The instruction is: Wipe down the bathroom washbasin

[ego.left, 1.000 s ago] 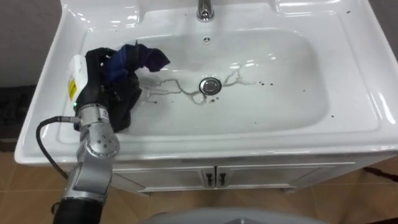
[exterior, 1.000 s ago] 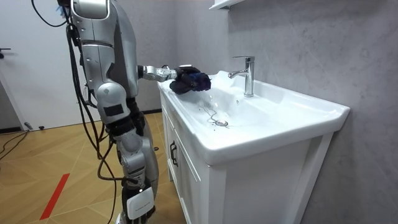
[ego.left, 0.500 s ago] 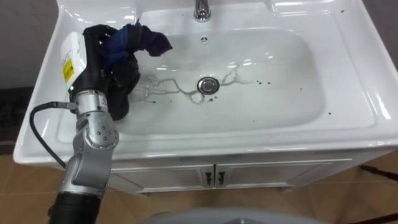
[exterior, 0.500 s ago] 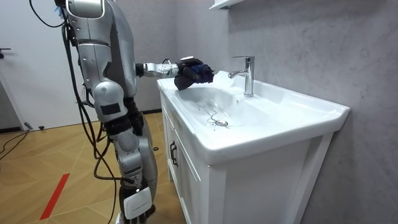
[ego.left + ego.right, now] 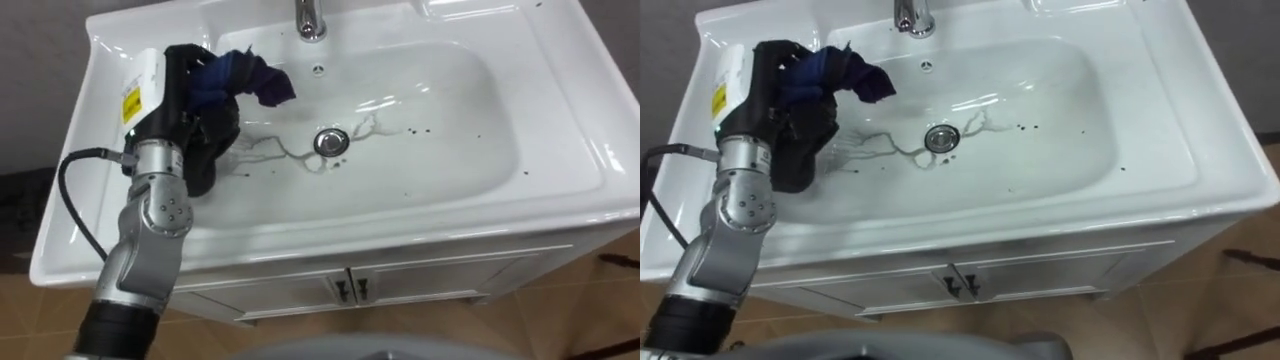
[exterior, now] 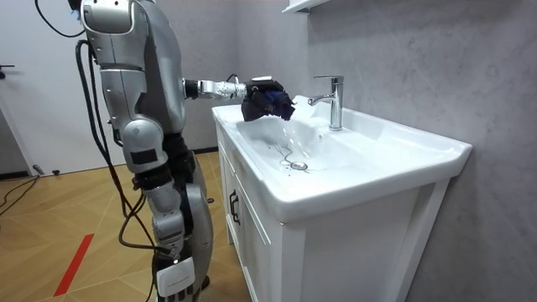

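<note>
The robot stands in front of a white basin (image 5: 560, 150) set on a white cabinet (image 5: 420, 280), with its left arm stretched out over the bowl. The left robot hand (image 5: 175, 95) is clenched round a dark blue and black cloth (image 5: 240, 78), grasping it in a loose bunch. One blue corner of the cloth sticks out toward the tap (image 5: 309, 18). The cloth hangs over the left side of the bowl, near the back corner. In the room view it sits at about rim height (image 6: 270, 101), just beside the tap on that view's left. I cannot tell whether its lower folds touch the bowl wall. The drain (image 5: 331, 141) lies in the middle of the bowl, well apart from the cloth. Thin grey streaks (image 5: 275, 150) run from the drain toward the cloth, and another short streak runs off to the right. A few small dark specks (image 5: 440, 130) dot the right part of the bowl. The cabinet doors below the basin are closed, with two small handles side by side at the middle (image 5: 350, 289).
</note>
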